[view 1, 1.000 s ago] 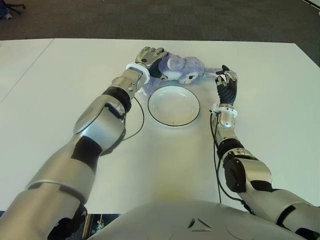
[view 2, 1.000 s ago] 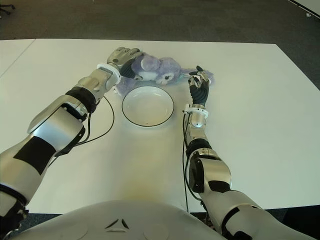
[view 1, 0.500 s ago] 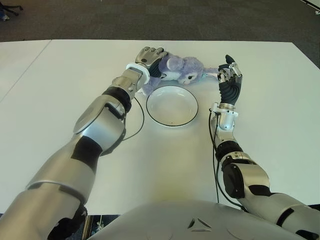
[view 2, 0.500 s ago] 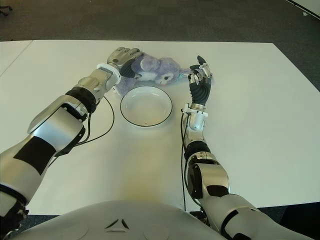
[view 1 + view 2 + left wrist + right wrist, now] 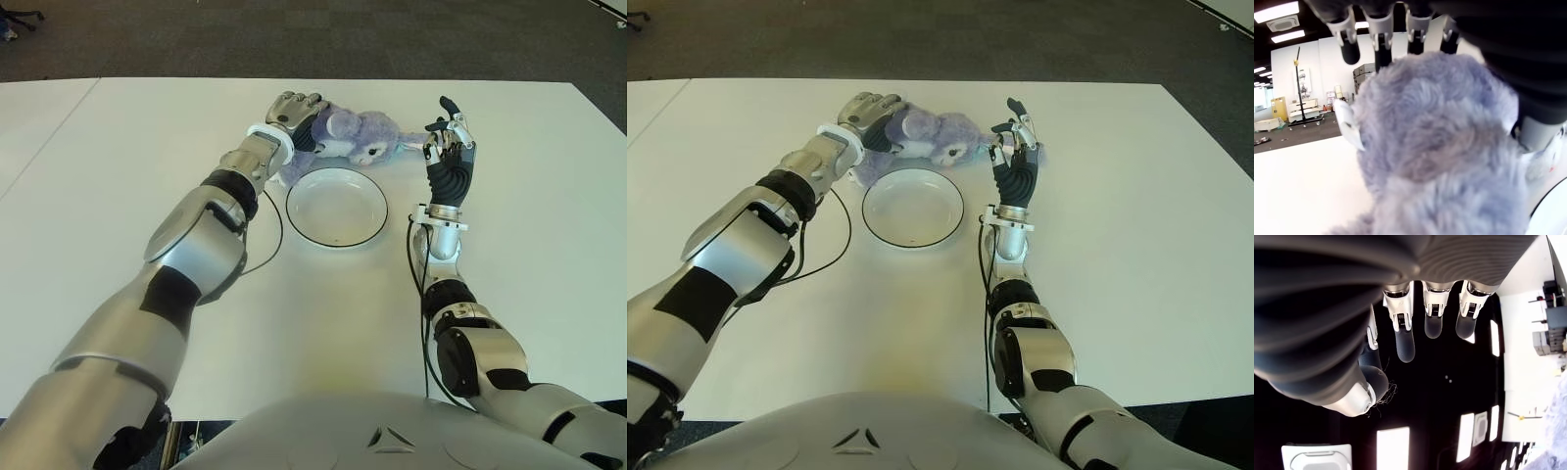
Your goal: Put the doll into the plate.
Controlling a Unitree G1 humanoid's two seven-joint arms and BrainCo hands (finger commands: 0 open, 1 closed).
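Observation:
A purple plush doll (image 5: 360, 136) lies on the white table (image 5: 108, 176) just beyond the white, dark-rimmed plate (image 5: 335, 208), which holds nothing. My left hand (image 5: 297, 110) is at the doll's left end with its fingers (image 5: 1382, 34) spread over the fur (image 5: 1440, 147). My right hand (image 5: 447, 145) is raised upright off the table at the doll's right end, near its pale limb. Its fingers (image 5: 1404, 333) are spread and hold nothing.
A black cable (image 5: 276, 230) runs along the table from my left forearm, close to the plate's left side. The table's far edge (image 5: 196, 78) lies a short way beyond the doll, with dark carpet behind it.
My right hand has risen higher beside the doll and tipped upright with its fingers spread. The left hand, doll and plate have stayed put.

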